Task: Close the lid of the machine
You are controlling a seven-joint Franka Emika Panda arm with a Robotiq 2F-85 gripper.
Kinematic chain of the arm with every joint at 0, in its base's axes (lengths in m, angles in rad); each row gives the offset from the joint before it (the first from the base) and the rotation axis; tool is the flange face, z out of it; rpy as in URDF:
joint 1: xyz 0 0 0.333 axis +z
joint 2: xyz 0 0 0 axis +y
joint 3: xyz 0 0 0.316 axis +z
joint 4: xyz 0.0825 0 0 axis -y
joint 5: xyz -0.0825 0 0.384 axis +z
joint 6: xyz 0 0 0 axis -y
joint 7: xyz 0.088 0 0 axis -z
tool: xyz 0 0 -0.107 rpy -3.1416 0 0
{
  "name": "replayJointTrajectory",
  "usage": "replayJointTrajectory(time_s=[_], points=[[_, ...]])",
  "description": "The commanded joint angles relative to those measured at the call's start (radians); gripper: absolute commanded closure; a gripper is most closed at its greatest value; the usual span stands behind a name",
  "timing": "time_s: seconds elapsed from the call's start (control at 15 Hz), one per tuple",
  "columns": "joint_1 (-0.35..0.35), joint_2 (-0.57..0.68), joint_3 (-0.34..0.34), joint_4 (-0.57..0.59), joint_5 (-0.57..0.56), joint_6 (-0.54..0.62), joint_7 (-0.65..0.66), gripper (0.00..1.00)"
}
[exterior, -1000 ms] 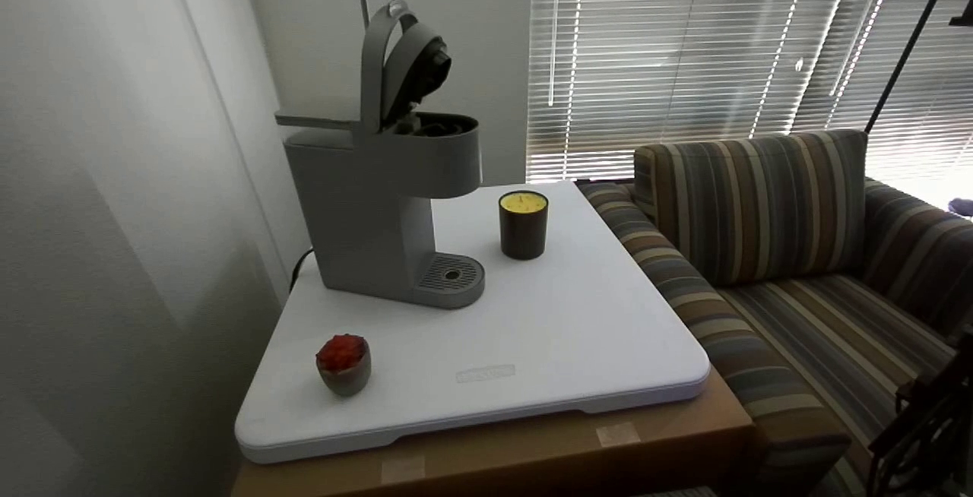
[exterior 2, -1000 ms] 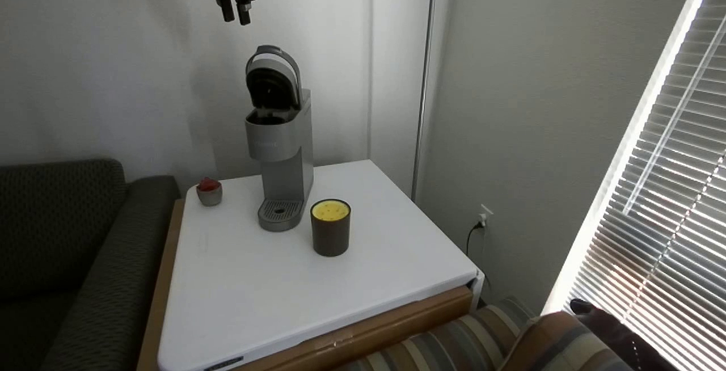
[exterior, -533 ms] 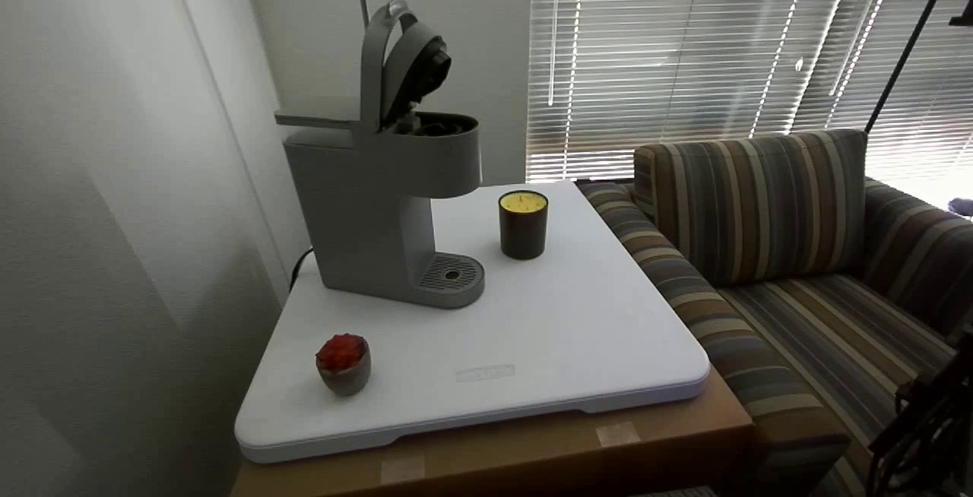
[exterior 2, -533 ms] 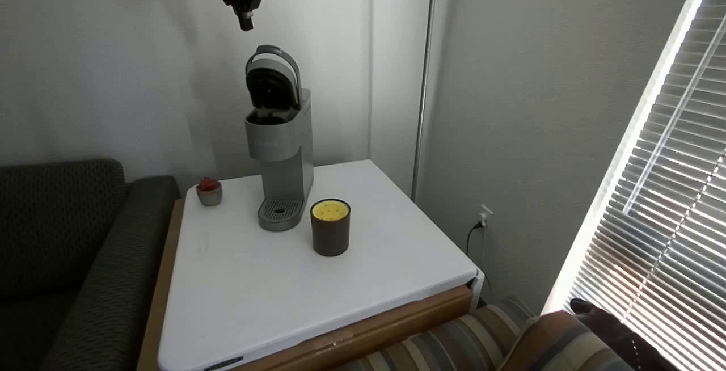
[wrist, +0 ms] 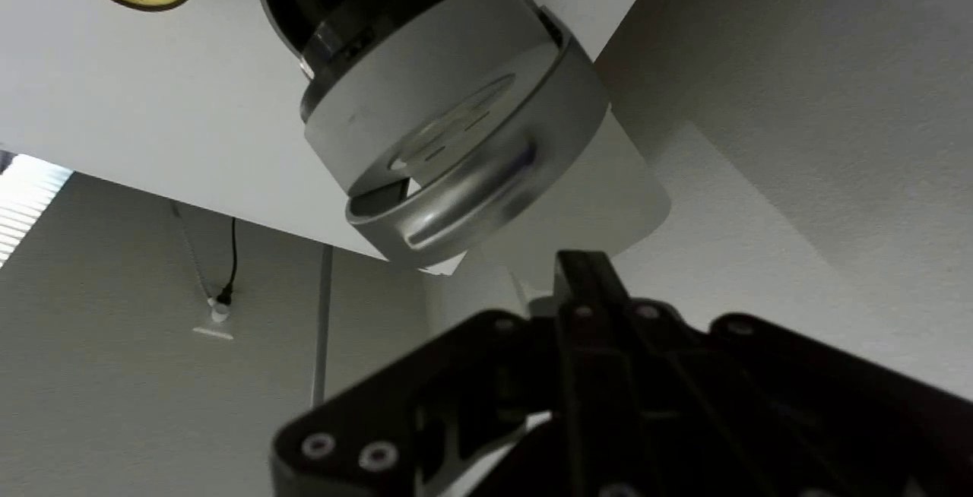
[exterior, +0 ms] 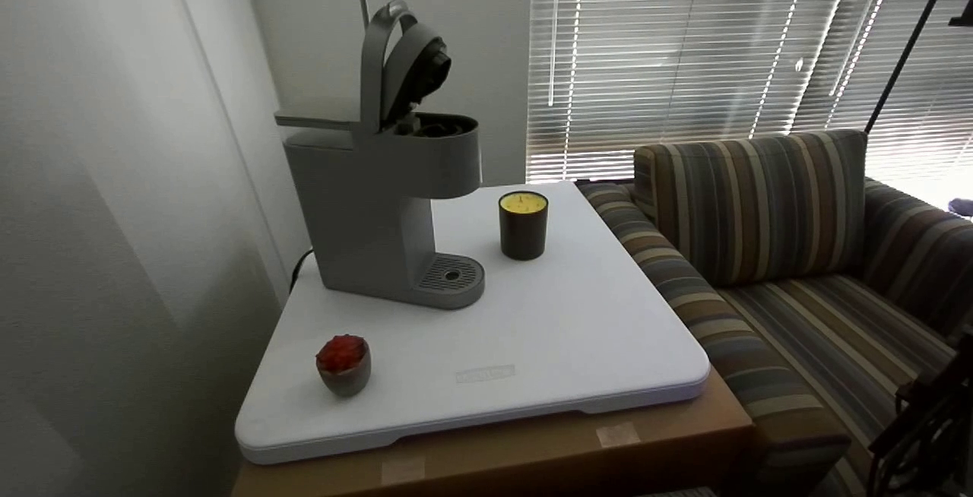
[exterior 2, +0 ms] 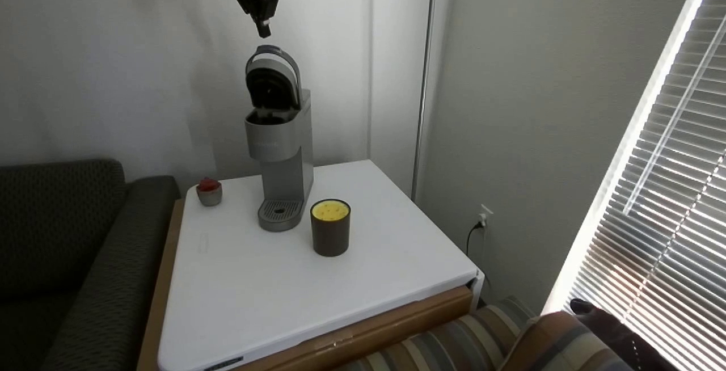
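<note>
- Lid [exterior: 411, 65]: stands raised and tilted atop the grey machine [exterior: 365, 212]; its dark underside shows;
- Tool [wrist: 584, 278]: hangs above the lid, apart from it; its fingers lie together;
- Yellow-topped jar [exterior: 524, 237]: stands upright near the machine;
- Red-topped pot [exterior: 347, 377]: sits on the machine's other side;
- White counter [exterior: 578, 314]: carries machine, jar and pot.

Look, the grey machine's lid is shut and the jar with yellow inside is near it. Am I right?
Not quite: the lid is open, not shut; both exterior views show it tipped up. The jar, yellow inside, is indeed near the grey machine.
</note>
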Motion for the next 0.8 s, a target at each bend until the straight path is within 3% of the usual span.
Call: replayJointTrajectory(time_s=[0.0,0.73], points=[[0.01,0.029,-0.026,0.03,-0.026,0.028,0.066,1.0],[0.005,0.023,-0.039,-0.014,-0.053,-0.021,0.226,1.0]])
